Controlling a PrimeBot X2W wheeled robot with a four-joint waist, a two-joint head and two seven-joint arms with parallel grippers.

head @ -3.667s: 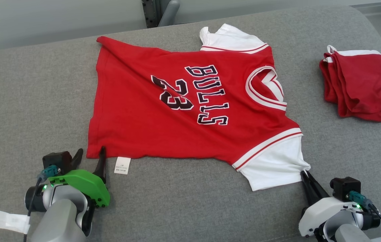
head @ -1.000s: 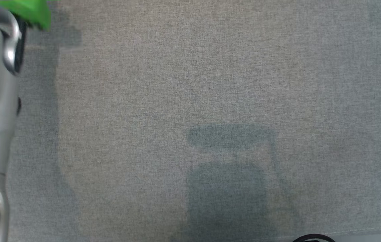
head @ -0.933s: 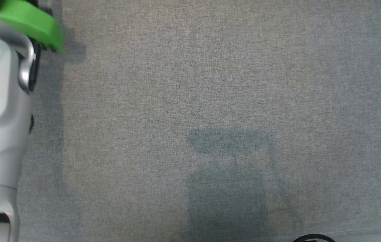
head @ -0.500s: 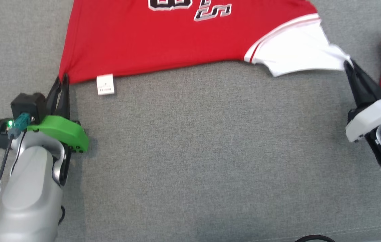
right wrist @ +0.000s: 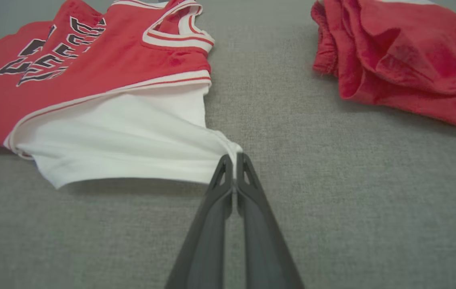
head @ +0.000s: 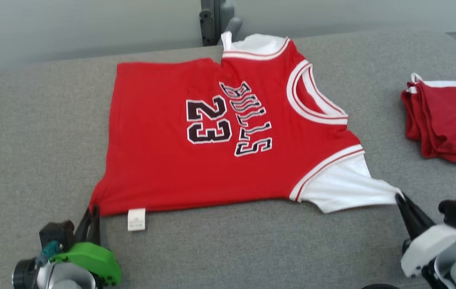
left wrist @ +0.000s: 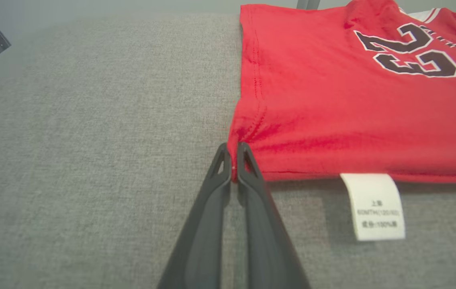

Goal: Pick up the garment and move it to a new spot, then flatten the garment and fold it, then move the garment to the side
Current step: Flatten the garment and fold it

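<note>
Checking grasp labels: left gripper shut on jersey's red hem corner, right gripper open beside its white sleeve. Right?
Wrong on the right gripper: the right wrist view shows it shut on the white sleeve tip. The left gripper is shut on the red hem corner of the jersey.

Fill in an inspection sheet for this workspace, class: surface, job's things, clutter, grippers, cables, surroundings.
Surface: grey fabric surface, woven, no stains seen.
Job's things: red jersey spread face up and fairly flat, with ripples across the lettering; white care label sticks out at its near hem.
Clutter: folded red garment lying apart from the jersey, to the right.
Grippers: left gripper shut on the jersey's near hem corner; right gripper shut on the tip of the white sleeve.
Cables: teal plug with a dark lead at the left wrist; dark cable loop at the head view's bottom edge.
Surroundings: pale wall and dark metal post behind the surface.
</note>
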